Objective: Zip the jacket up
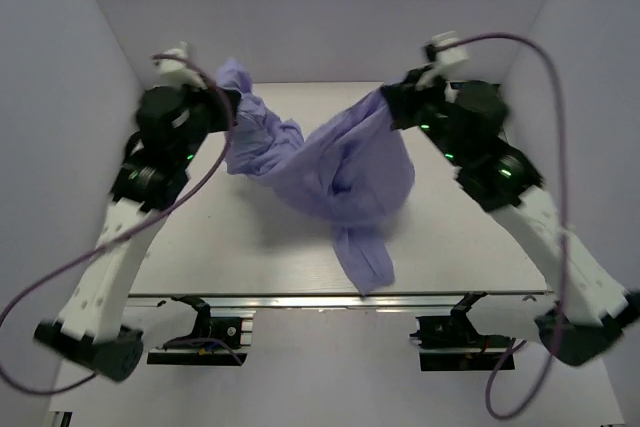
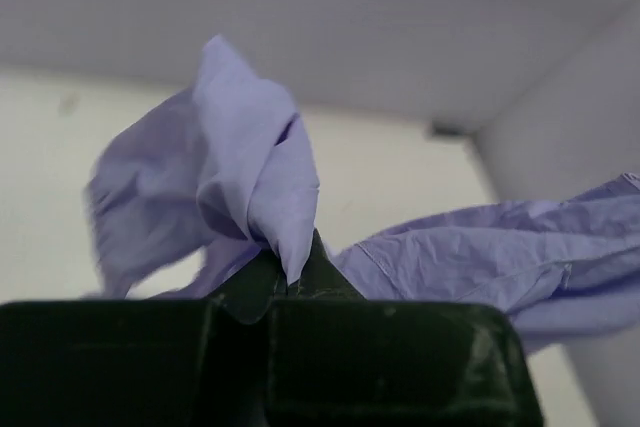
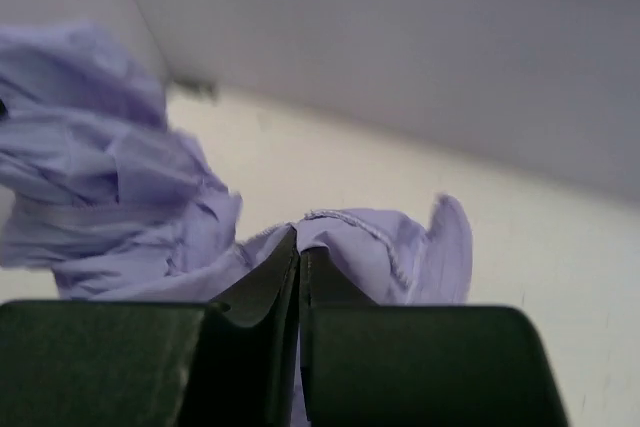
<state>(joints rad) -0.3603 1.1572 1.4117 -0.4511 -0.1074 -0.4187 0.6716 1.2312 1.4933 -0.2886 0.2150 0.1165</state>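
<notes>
The jacket hung in the air between our two hands, bunched and twisted into a sagging band of lavender cloth rather than spread open. Its heaviest fold drooped below and inward of the right hand. From that fold one loose end, probably a sleeve, trailed down to the bench on the side nearest our arm bases. A thinner, wrung stretch ran across to the left hand, with a tuft of cloth standing up past its fingertips.

Both hands were pinched tight on fabric. From the left wrist we saw the fingers pressed together with a fold rising out from between them. From the right wrist we saw the same, with a stitched edge crossing just above the tips.

We judged the task as barely begun. In none of the views could we find zipper teeth, a slider or a pull, and the front opening was lost somewhere in the folds. We could not tell whether either hand held a front edge or just a handful of cloth, nor whether any part of the zipper was already joined.

By our reckoning nearly everything was left to do. The garment had to be untwisted and laid flat on the bench below the hands and the two front edges found. Then the slider had to be seated and drawn up.
</notes>
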